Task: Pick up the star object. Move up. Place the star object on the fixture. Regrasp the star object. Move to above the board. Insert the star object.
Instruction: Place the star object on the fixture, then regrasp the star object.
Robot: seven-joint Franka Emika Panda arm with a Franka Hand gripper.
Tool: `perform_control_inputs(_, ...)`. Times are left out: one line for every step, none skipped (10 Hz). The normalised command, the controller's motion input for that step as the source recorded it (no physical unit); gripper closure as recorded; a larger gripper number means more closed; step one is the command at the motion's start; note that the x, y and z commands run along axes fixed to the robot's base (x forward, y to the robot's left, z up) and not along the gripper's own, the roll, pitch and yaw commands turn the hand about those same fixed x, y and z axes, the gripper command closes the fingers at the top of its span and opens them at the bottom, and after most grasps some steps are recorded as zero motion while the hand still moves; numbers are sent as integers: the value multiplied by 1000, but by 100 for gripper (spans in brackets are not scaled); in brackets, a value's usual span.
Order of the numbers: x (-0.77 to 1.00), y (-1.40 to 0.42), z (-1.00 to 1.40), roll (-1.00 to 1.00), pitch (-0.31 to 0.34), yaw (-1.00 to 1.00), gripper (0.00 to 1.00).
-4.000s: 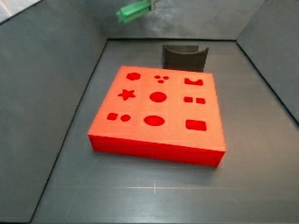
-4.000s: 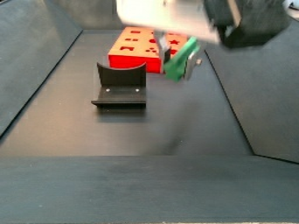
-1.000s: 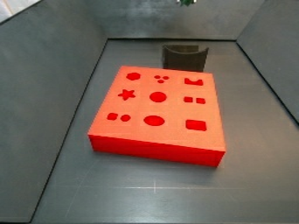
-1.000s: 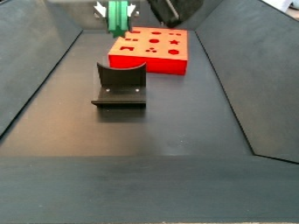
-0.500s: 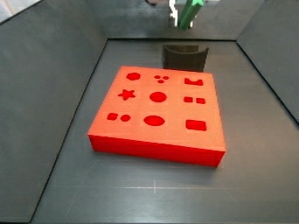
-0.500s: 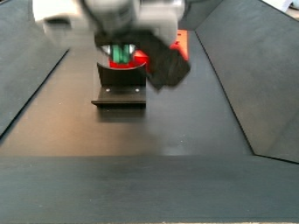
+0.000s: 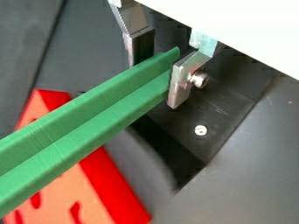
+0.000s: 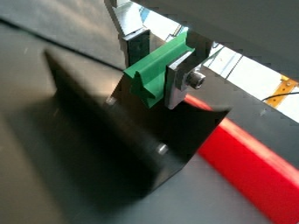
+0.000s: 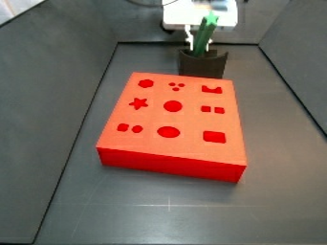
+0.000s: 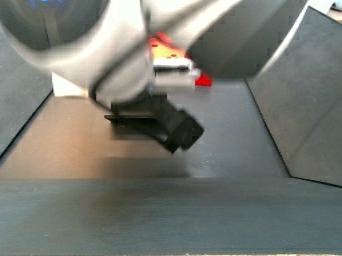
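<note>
I am gripping the star object [image 7: 93, 114] between my jaws [image 8: 159, 63], the silver fingers [image 7: 187, 77] pressed flat against its flanks in both wrist views, and carrying it just over the fixture [image 8: 128, 131]. I judge the grip is taken on the bar's sides so that it can be laid into the fixture's hollow and then taken up again from a better angle for the board [image 9: 173, 124].

In a wrist view the dark fixture is sitting right under the held end of the bar, its curved wall rising beneath my fingers, with a red edge of the board [image 8: 251, 171] showing beyond it. Whether the bar is already touching the fixture I cannot tell.

The star object is a long, slender, bright green bar with sharp lengthwise ridges, and its ridged star profile is showing at the cut end [image 8: 149, 72]. It is running out well past my fingers over the red board [image 7: 82, 197].

In a side view my jaws [image 9: 201, 29] are hanging at about twelve o'clock from the board, directly above the fixture [image 9: 202, 62], the green bar [image 9: 200, 34] pointing steeply down into it. In the remaining side view my arm is blurring across most of the frame, hiding the bar; only the fixture's base [image 10: 134, 118] and a sliver of board [image 10: 171, 46] are peeking out.
</note>
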Motion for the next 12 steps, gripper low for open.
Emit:
perform_control_inputs(163,103,-871,-198,-12,-100,100)
perform_control_inputs(127,84,-623,-174,-17,-82,100)
perform_control_inputs(100,66,-404,-155,-23,-72,100)
perform_control_inputs(76,55,-401,-113,-26,-65,100)
perform_control_inputs(0,0,0,0,0,0,0)
perform_control_inputs(0,0,1000,-73,-13,18,0)
perform_control_inputs(-6,4,1000,-63,-11,27,0)
perform_control_inputs(-27,5,1000,-31,-2,34,0)
perform_control_inputs(-28,-1,1000,-3,3,35,0)
perform_control_inputs(-36,-1,1000,15,18,37,0)
perform_control_inputs(-37,3,880,27,33,35,0)
perform_control_inputs(-33,1,644,36,56,27,0)
